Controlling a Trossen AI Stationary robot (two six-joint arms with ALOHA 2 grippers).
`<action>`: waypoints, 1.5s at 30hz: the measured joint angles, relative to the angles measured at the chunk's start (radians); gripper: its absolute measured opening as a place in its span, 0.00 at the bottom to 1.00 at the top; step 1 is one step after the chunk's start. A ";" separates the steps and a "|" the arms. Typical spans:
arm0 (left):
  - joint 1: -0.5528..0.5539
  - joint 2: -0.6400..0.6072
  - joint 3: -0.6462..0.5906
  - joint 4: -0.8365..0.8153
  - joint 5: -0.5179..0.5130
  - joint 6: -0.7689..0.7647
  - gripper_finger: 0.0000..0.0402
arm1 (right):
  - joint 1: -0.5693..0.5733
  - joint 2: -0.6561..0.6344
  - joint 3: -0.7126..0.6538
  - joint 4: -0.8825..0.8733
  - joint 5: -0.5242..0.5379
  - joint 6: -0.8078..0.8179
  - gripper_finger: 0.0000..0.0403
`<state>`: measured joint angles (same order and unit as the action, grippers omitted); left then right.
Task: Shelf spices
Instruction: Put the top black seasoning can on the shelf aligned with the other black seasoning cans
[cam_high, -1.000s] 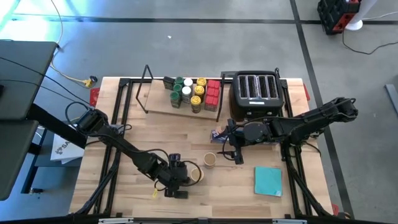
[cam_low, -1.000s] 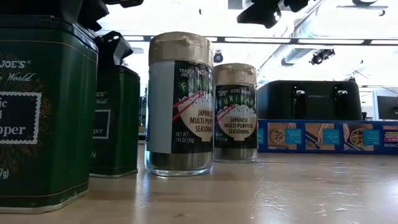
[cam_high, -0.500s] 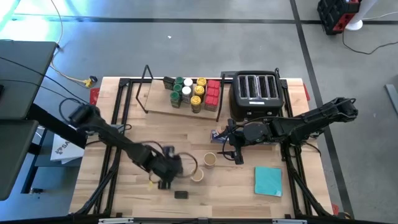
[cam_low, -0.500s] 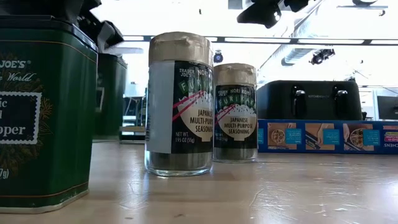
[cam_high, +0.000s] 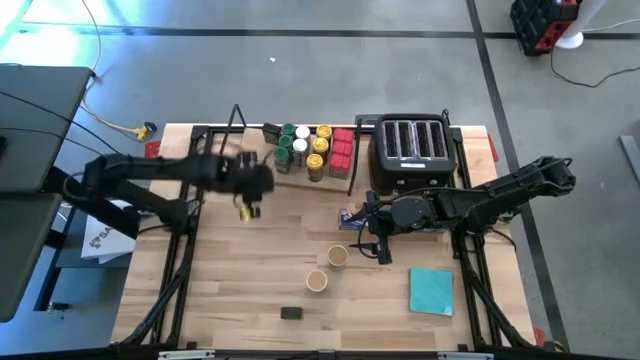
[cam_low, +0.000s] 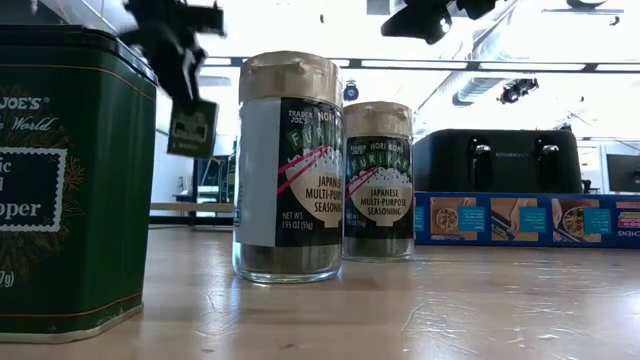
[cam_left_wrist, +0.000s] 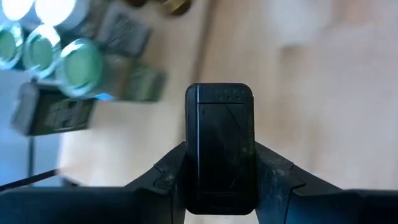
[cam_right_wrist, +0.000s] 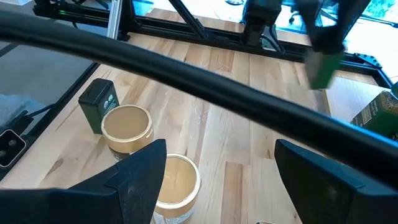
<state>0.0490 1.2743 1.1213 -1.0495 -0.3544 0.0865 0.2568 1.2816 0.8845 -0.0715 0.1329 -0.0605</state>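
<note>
My left gripper (cam_high: 247, 197) hangs over the table just in front of the shelf (cam_high: 255, 165), shut on a dark green tin (cam_low: 192, 126), which also fills the left wrist view as the tin (cam_left_wrist: 219, 143). Jars and red tins (cam_high: 312, 148) stand on the shelf's board. Two tan-lidded jars (cam_high: 337, 256) (cam_high: 317, 281) and another dark tin (cam_high: 291, 313) stand on the table. My right gripper (cam_right_wrist: 221, 180) waits open above the table's middle, right of the jars. My left gripper pinches the green tin by two opposite sides (cam_left_wrist: 191, 163) between its two fingers (cam_left_wrist: 168, 175). The fingers come slanting down from above. The tin hangs below them, lifted clear of the table, roughly upright.
A black toaster (cam_high: 412, 150) stands at the far right next to the shelf, with a long blue box (cam_high: 352, 215) in front of it. A teal pad (cam_high: 431, 290) lies near the right front. In the low view a large green tin (cam_low: 70, 180) stands closest.
My left gripper has risen from the near part of the table with the green tin and swung toward the far edge and the shelf. The tin, which stood on the table, now hangs clear. The other dark tin has stayed near the front edge.
</note>
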 joint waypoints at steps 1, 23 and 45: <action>0.058 0.003 0.000 0.000 0.012 0.063 0.30 | 0.000 0.000 0.000 0.000 0.000 0.000 0.73; 0.628 0.253 0.003 0.288 0.186 0.707 0.35 | -0.002 0.000 0.000 0.002 0.104 0.061 0.73; 0.627 0.280 0.000 0.332 0.163 0.764 0.50 | -0.002 0.000 0.000 0.009 0.130 0.062 0.73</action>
<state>0.6758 1.5547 1.1210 -0.7177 -0.1918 0.8501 0.2550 1.2816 0.8843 -0.0624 0.2626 0.0017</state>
